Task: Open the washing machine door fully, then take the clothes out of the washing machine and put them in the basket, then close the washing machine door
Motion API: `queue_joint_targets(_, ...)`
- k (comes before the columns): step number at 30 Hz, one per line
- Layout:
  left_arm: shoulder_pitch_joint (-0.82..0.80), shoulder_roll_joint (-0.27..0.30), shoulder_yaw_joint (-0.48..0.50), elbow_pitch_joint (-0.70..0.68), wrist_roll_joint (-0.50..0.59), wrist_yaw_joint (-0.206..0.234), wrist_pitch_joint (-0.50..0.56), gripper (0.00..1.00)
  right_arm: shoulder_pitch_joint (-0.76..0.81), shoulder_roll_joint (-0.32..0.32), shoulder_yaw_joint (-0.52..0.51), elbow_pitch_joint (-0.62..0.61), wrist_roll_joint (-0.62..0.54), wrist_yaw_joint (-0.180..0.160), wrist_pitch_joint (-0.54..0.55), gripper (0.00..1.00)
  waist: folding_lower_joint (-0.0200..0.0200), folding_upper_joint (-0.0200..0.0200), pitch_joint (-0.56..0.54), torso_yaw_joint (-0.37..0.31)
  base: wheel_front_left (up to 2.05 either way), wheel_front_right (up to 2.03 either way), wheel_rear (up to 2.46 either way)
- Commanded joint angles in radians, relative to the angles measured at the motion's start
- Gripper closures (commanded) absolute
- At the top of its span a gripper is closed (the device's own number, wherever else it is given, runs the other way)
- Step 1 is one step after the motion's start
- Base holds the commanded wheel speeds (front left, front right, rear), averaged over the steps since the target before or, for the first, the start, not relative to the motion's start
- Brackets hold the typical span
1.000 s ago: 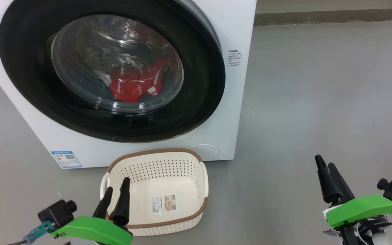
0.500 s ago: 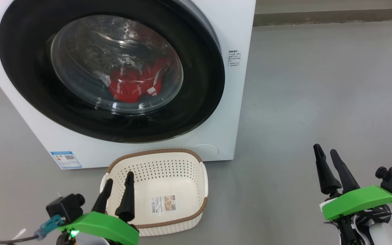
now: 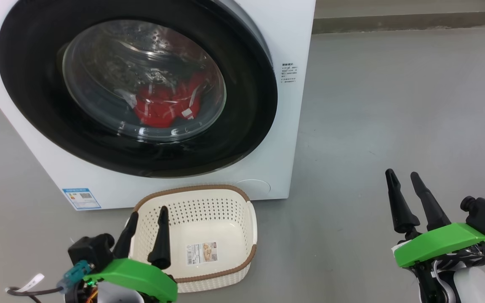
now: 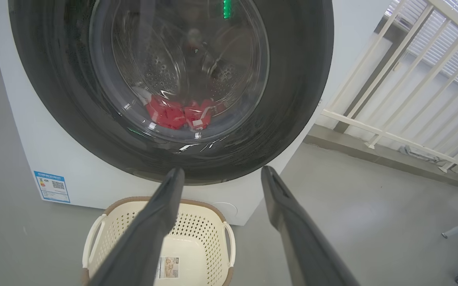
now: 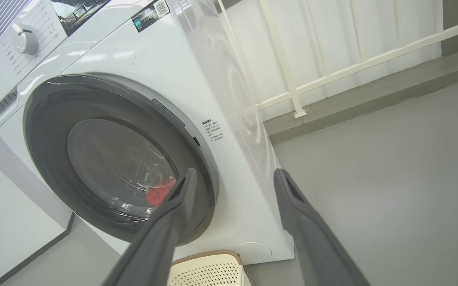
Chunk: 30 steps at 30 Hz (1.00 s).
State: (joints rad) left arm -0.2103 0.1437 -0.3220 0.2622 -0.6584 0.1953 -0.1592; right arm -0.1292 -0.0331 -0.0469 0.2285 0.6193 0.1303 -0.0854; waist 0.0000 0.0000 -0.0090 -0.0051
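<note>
My left gripper [image 3: 149, 211] hangs over the near left part of the basket [image 3: 200, 210], its two dark fingers spread apart and holding nothing. My right gripper [image 3: 402, 173] stands over bare grey floor [image 3: 373, 105], well off to the right of the washing machine [image 3: 297, 38], with its fingers likewise parted and empty. The washing machine door [image 3: 36, 105] is shut against the front (its glossy black rim sits flush as far as I can see). It lies ahead of and above both grippers, nearer my left than my right. Through its glass bowl the red clothes [image 3: 164, 105] lie low in the steel drum [image 3: 112, 54], a little right of the middle. The basket stands on the floor just in front of the machine's base, below the door's lower edge, with a sticker [image 3: 202, 252] on its bottom. In the right wrist view the door sits left of my fingers.
</note>
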Motion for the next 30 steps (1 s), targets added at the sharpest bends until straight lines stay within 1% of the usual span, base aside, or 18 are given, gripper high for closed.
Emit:
queue_joint_targets(1, -0.061, 0.022, 0.016, -0.022, 0.037, 0.013, -0.014, 0.00, -0.051, -0.014, 0.021, -0.034, -0.036, 0.000, -0.013, 0.00, 0.0000, 0.0000, 0.000, 0.000, 0.00, 0.00, 0.00)
queue_joint_targets(20, -0.108, 0.049, -0.054, -0.024, 0.199, 0.079, -0.053, 0.00, -0.079, -0.016, 0.025, -0.065, -0.256, 0.000, -0.046, 0.00, 0.0000, 0.0000, -0.002, -0.004, 0.00, 0.00, 0.00)
queue_joint_targets(30, -0.118, 0.052, -0.070, -0.024, 0.246, 0.107, -0.075, 0.00, -0.086, -0.017, 0.029, -0.077, -0.337, 0.000, -0.054, 0.00, 0.0000, 0.0000, -0.008, -0.001, 0.00, 0.00, 0.00)
